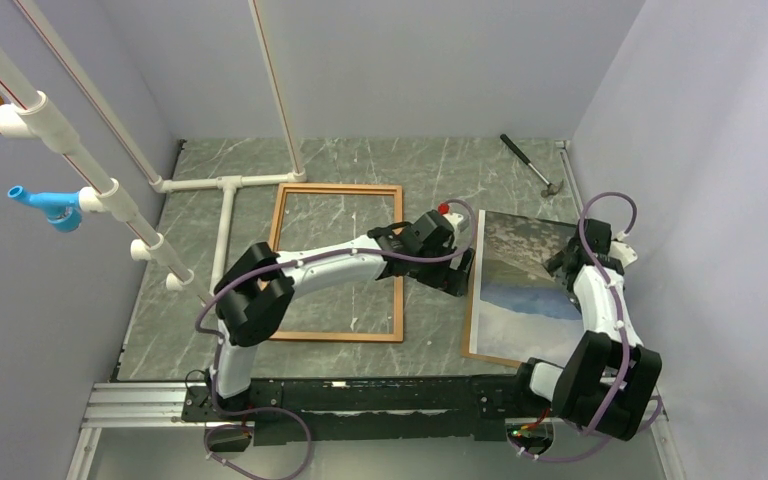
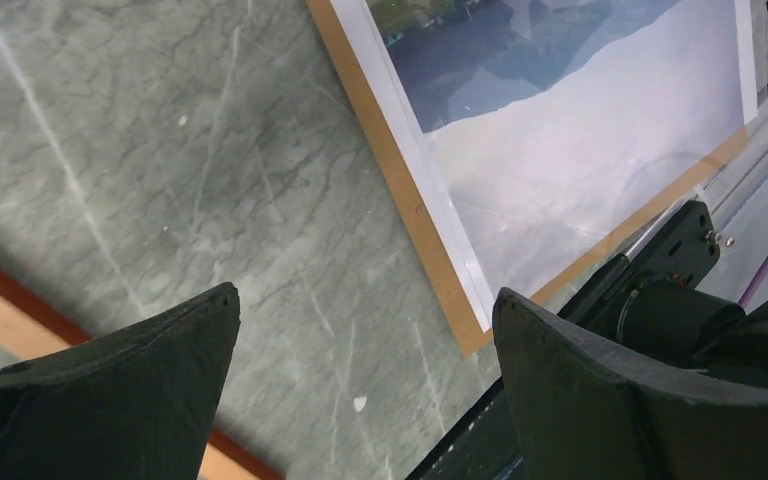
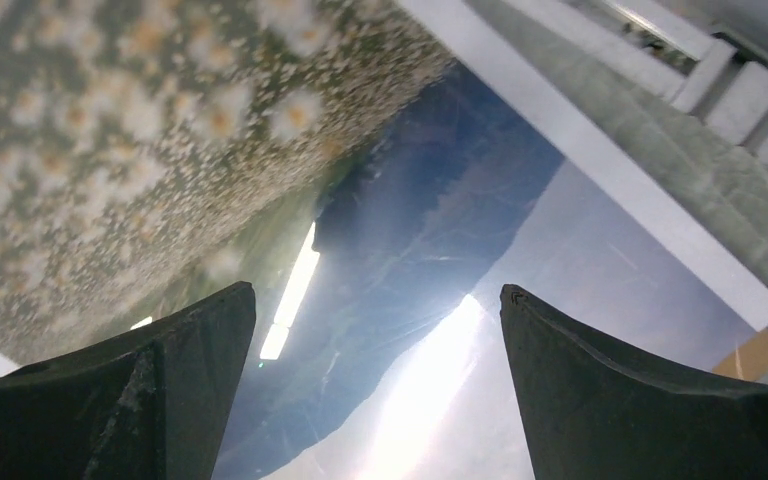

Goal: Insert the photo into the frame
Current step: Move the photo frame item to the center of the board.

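Observation:
The frame (image 1: 337, 187), thin reddish-brown wood, lies flat on the marble table at centre-left, with nothing inside it. The photo (image 1: 520, 285), a landscape print, lies face up to its right on a brown backing panel (image 1: 490, 357). My left gripper (image 1: 457, 275) hangs open over the bare table between the frame and the photo. In the left wrist view the left gripper (image 2: 365, 293) shows only marble between its fingers, with the photo (image 2: 580, 130) upper right and a frame rail (image 2: 10, 305) lower left. My right gripper (image 3: 379, 288) is open just above the photo (image 3: 410, 210), holding nothing.
A hammer (image 1: 532, 165) lies at the back right near the wall. White pipework (image 1: 225, 220) runs along the table left of the frame. Walls close in on the back, the left and the right. The arms' black base rail (image 1: 360, 395) spans the near edge.

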### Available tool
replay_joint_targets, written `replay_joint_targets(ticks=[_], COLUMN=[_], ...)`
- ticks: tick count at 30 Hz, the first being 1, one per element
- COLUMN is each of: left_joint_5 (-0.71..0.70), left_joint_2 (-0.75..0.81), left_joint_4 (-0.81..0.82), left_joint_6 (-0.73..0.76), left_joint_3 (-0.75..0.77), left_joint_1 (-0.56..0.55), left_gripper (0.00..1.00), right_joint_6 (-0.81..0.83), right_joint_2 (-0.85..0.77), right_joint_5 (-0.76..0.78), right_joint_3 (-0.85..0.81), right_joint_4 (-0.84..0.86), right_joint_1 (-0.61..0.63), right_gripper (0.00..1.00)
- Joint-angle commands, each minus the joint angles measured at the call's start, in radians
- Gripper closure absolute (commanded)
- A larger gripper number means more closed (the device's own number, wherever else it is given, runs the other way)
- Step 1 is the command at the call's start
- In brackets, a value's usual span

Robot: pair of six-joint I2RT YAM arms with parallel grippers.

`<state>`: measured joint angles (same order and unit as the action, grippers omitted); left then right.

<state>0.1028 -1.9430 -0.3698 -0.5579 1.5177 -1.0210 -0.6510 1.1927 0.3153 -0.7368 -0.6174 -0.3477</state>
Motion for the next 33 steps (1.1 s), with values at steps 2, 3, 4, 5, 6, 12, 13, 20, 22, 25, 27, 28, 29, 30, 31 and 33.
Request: replay_joint_targets(ticks=[2, 3, 4, 5, 6, 12, 13, 20, 22, 25, 27, 28, 29, 30, 31, 33], left_joint_5=[0.113, 0.127, 0.139, 0.147, 0.156, 0.184, 0.183, 0.197, 0.203, 0.205, 0.204, 0.206, 0.21, 0.214, 0.217, 0.22], left_joint_2=[-0.069, -0.083, -0.094, -0.105, -0.114, -0.137, -0.136, -0.147, -0.152, -0.158, -0.156, -0.155, -0.154, -0.154, -0.155, -0.153], left_joint_4=[0.111, 0.125, 0.135, 0.144, 0.155, 0.19, 0.191, 0.196, 0.196, 0.185, 0.185, 0.189, 0.195, 0.197, 0.198, 0.205], left_joint_6=[-0.1, -0.11, -0.119, -0.126, -0.133, -0.15, -0.148, -0.14, -0.14, -0.133, -0.127, -0.128, -0.127, -0.126, -0.126, -0.124], left_joint_3=[0.048, 0.051, 0.055, 0.057, 0.058, 0.051, 0.049, 0.056, 0.06, 0.068, 0.065, 0.062, 0.058, 0.055, 0.053, 0.045], left_joint_1=[-0.004, -0.004, -0.004, -0.004, -0.004, -0.007, -0.007, -0.007, -0.007, -0.005, -0.004, -0.003, -0.001, 0.0, 0.002, 0.002], left_gripper=[0.01, 0.01, 0.01, 0.01, 0.01, 0.0, 0.01, 0.01, 0.01, 0.01, 0.01, 0.0, 0.01, 0.01, 0.01, 0.01], right_joint_6=[0.0, 0.001, 0.007, 0.008, 0.01, 0.034, 0.037, 0.023, 0.022, 0.0, -0.026, -0.036, -0.048, -0.058, -0.069, -0.088], right_joint_2=[-0.05, -0.052, -0.053, -0.051, -0.04, 0.032, 0.042, 0.103, 0.112, 0.124, 0.126, 0.125, 0.126, 0.129, 0.138, 0.159], right_joint_5=[0.151, 0.18, 0.205, 0.23, 0.248, 0.274, 0.275, 0.243, 0.217, 0.223, 0.239, 0.243, 0.252, 0.257, 0.258, 0.257], right_joint_3=[0.023, 0.025, 0.027, 0.027, 0.026, 0.018, 0.022, 0.047, 0.055, 0.066, 0.074, 0.08, 0.086, 0.089, 0.088, 0.08], right_joint_4=[0.061, 0.069, 0.083, 0.091, 0.096, 0.154, 0.166, 0.241, 0.259, 0.269, 0.276, 0.283, 0.292, 0.3, 0.302, 0.3], right_joint_1=[-0.03, -0.032, -0.035, -0.036, -0.039, -0.064, -0.072, -0.165, -0.192, -0.226, -0.24, -0.246, -0.253, -0.258, -0.266, -0.284], right_gripper=[0.07, 0.07, 0.07, 0.07, 0.07, 0.07, 0.07, 0.05, 0.03, 0.02, 0.01, 0.01, 0.01, 0.01, 0.01, 0.01])
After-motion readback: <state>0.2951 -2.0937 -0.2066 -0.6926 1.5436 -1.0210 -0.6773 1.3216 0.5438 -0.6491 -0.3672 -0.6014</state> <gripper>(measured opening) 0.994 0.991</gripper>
